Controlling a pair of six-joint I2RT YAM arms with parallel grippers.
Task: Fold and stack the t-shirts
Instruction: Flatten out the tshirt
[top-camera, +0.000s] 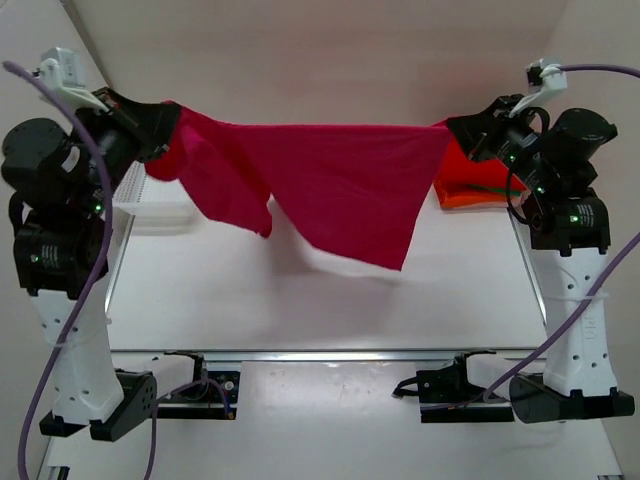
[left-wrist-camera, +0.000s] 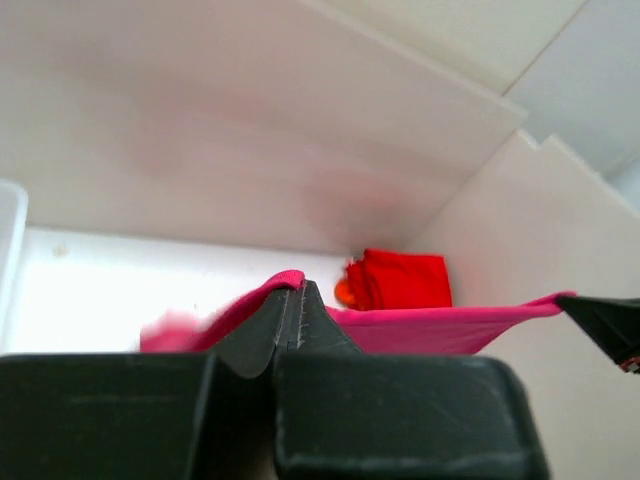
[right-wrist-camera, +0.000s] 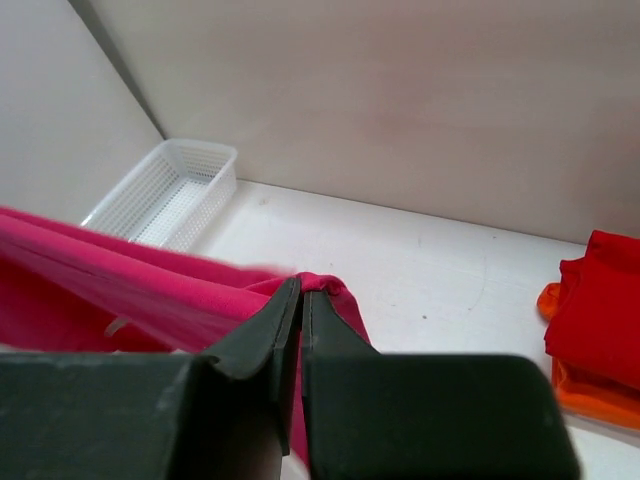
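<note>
The left gripper (left-wrist-camera: 297, 298) has its fingers pressed tight together, with a fold of the pink t-shirt (top-camera: 330, 180) pinched between the tips. The right gripper (right-wrist-camera: 302, 292) is closed the same way on the opposite end of the cloth. Between them the top edge is pulled into a taut line running from 9 to 3 o'clock, high over the table (top-camera: 300, 300). The rest hangs loose below it: a longer flap drooping toward 5 o'clock, and a shorter bunched part, likely a sleeve, near the left grip. From overhead a soft shadow lies under the cloth, so I'd judge it hangs free of the tabletop.

Out past the right gripper, at about 2 o'clock on the table, a red t-shirt (right-wrist-camera: 600, 300) lies folded on top of an orange t-shirt (right-wrist-camera: 585, 395). Those two look folded and stacked already. A white basket (right-wrist-camera: 170, 195) sits over at about 10 o'clock.

By my reckoning the job is around half done. The pink one is only stretched out in the air, not yet laid flat or folded, and it has to join the stack afterwards. I can't make out any further shirt for certain.
</note>
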